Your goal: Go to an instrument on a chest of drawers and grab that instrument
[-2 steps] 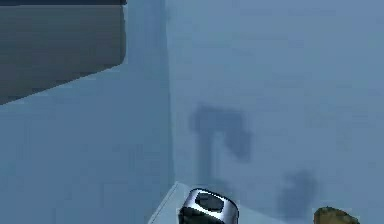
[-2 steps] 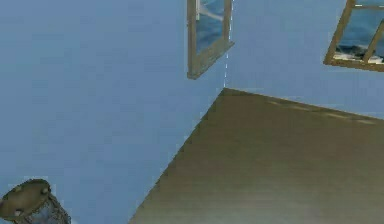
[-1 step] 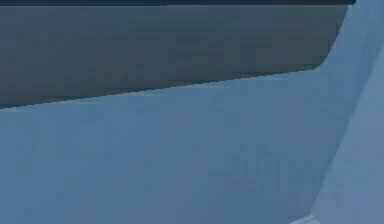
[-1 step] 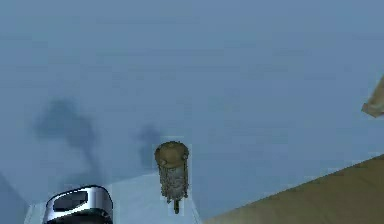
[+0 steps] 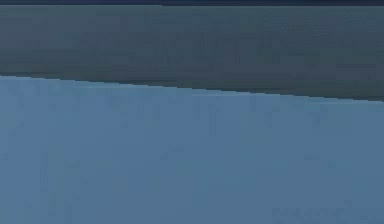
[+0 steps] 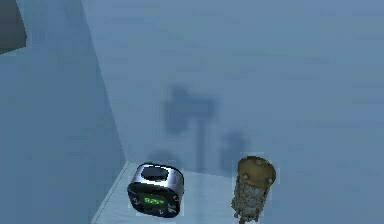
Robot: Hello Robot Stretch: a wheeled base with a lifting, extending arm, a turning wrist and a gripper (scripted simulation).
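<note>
Hand state is something you cannot tell from these pictures, so start from the things near the arm's side. In the arm side view a pale top (image 6: 210,198) runs along the bottom of the picture, set against a blue wall (image 6: 260,70). You cannot tell from its surface alone whether it belongs to a chest of drawers. Two things stand on it. Toward the view's left is a small rounded clock (image 6: 157,190), silver and black, with a green lit display on its front face. It sits close to the top's left edge, near the corner where the blue wall meets a second wall (image 6: 50,130). Toward the right stands a tan upright object (image 6: 253,187), mottled brown, wider at its head, its foot cut by the picture's bottom edge. You cannot tell whether it is the instrument, though it is the likelier of the two. The clock and the tan object are apart, with bare top between them. A dark panel (image 6: 11,25) shows at the upper left corner. In the forward view a light blue surface (image 5: 180,160) meets a darker slate band (image 5: 200,45) along a line that slants down toward the right.
</note>
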